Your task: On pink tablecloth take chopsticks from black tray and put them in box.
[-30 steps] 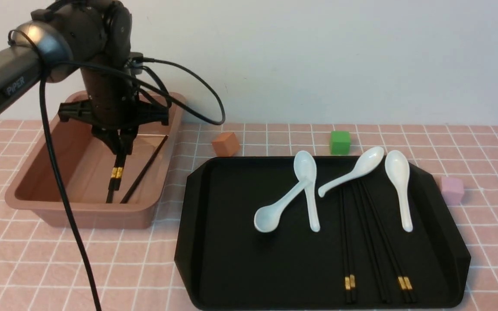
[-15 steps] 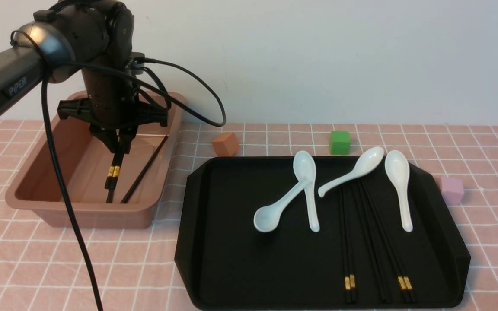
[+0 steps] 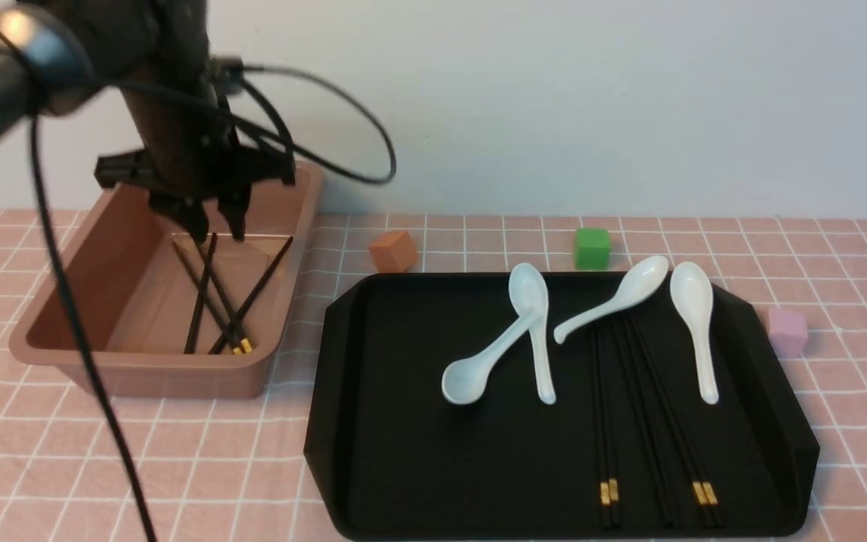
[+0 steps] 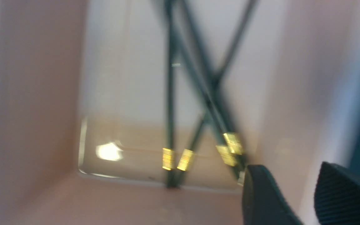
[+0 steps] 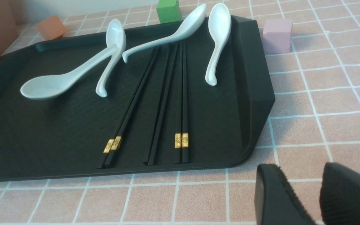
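The box [image 3: 140,373] stands at the left on the pink tablecloth [image 3: 42,452]. Several black chopsticks [image 3: 244,346] lie crossed inside it; the left wrist view shows them [image 4: 170,93] with their gold bands near the box wall [image 4: 36,93]. My left gripper [image 3: 217,228] hangs open and empty just above them, and its jaws [image 4: 295,187] stand apart. Three more pairs of chopsticks [image 3: 608,491] lie on the black tray [image 3: 403,452]. My right gripper [image 5: 305,181] is open and empty over the cloth beside the tray's corner [image 5: 255,125], near those chopsticks [image 5: 181,93].
Several white spoons [image 3: 693,301] lie on the tray's far half, one across the chopstick tips. An orange cube [image 3: 393,251] and a green cube [image 3: 592,248] sit behind the tray; a pink cube [image 3: 787,329] sits to its right. The left arm's cable hangs by the box.
My left gripper opened and let go of the pair it held; the pair dropped flat into the box across the other sticks. The gripper rose a little.
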You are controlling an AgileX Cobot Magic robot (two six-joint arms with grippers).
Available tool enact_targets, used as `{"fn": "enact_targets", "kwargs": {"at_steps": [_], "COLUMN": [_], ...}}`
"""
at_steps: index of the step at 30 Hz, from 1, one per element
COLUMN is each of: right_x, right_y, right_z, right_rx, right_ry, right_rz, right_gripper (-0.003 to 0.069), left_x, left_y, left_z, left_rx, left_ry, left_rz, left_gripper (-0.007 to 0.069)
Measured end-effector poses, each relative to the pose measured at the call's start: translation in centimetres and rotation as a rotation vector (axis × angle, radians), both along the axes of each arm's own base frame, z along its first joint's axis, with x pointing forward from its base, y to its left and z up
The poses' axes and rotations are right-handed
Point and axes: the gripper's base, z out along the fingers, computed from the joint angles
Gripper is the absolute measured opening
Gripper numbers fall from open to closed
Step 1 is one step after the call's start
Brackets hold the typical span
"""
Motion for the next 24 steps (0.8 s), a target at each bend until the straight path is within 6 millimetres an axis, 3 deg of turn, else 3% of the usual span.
{"fn": "enact_targets", "kwargs": {"at_steps": [4,7,8,9,10,14,16,17,18,19,20,24], "right_x": [0.0,0.0,0.0,0.0,0.0,0.0,0.0,0.0,0.0,0.0,0.0,0.0], "right_y": [0.0,0.0,0.0,0.0,0.0,0.0,0.0,0.0,0.0,0.0,0.0,0.0], "right_z": [0.0,0.0,0.0,0.0,0.0,0.0,0.0,0.0,0.0,0.0,0.0,0.0], "right_rx": [0.0,0.0,0.0,0.0,0.0,0.0,0.0,0.0,0.0,0.0,0.0,0.0], "right_ry": [0.0,0.0,0.0,0.0,0.0,0.0,0.0,0.0,0.0,0.0,0.0,0.0], "right_rz": [0.0,0.0,0.0,0.0,0.0,0.0,0.0,0.0,0.0,0.0,0.0,0.0], "right_gripper": [0.024,0.024,0.024,0.024,0.024,0.024,0.024,0.024,0.024,0.024,0.024,0.024], "left_x": [-4.2,-9.9,-11.7,-11.7,-13.5,-21.0,-22.4,-25.2,-26.7,-27.0,-29.2,-34.0], "left_y": [0.6,1.9,2.3,2.3,2.7,4.4,4.7,5.3,5.6,5.7,6.2,7.2], "left_z": [5.6,9.5,10.0,9.6,10.2,9.1,8.0,6.4,5.5,5.7,3.6,-0.2], "left_rx": [-0.053,-0.069,-0.07,-0.068,-0.072,-0.096,-0.098,-0.106,-0.114,-0.117,-0.131,-0.183], "left_ry": [-0.105,-0.177,-0.184,-0.173,-0.193,-0.303,-0.322,-0.379,-0.419,-0.434,-0.51,-0.766], "left_rz": [-0.01,-0.012,-0.012,-0.012,-0.012,-0.019,-0.025,-0.033,-0.036,-0.036,-0.043,-0.054], "left_gripper": [0.0099,-0.0013,-0.0013,-0.0013,-0.0013,-0.0013,-0.0013,-0.0013,-0.0013,-0.0013,-0.0013,-0.0013]}}
